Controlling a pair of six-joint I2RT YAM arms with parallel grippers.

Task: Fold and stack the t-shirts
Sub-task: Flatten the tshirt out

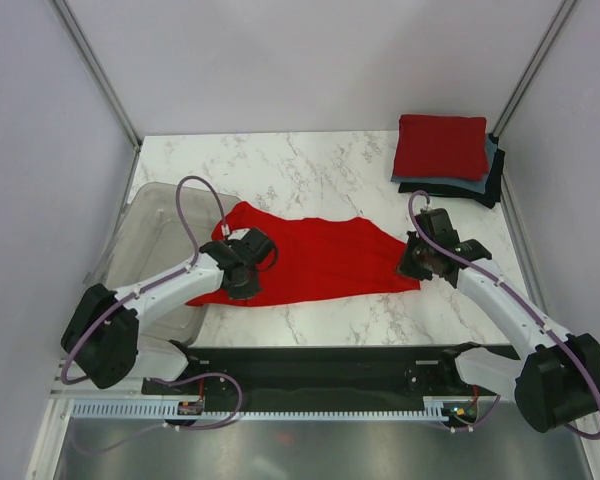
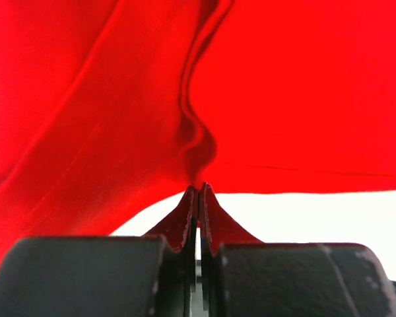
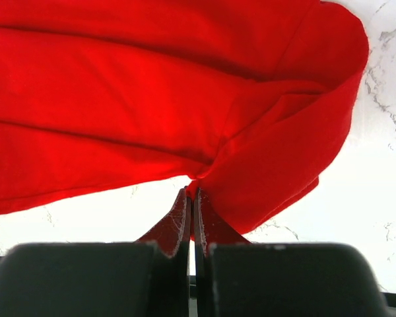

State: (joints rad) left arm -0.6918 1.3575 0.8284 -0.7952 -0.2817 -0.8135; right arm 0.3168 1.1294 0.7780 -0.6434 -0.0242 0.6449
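Observation:
A bright red t-shirt [image 1: 315,258] lies stretched across the middle of the marble table. My left gripper [image 1: 242,282] is shut on its left near edge; in the left wrist view the cloth [image 2: 264,99] gathers into the closed tips [image 2: 198,191]. My right gripper [image 1: 412,270] is shut on its right near corner; in the right wrist view the cloth [image 3: 152,99] bunches at the closed tips [image 3: 190,195]. A folded stack sits at the back right: a red tee [image 1: 442,146] on a grey-blue one [image 1: 488,168] on a black one [image 1: 492,185].
A clear grey plastic bin [image 1: 160,240] stands at the left, just behind my left arm. The marble table [image 1: 310,165] is bounded by grey walls at the back and sides. A black rail [image 1: 320,370] runs along the near edge.

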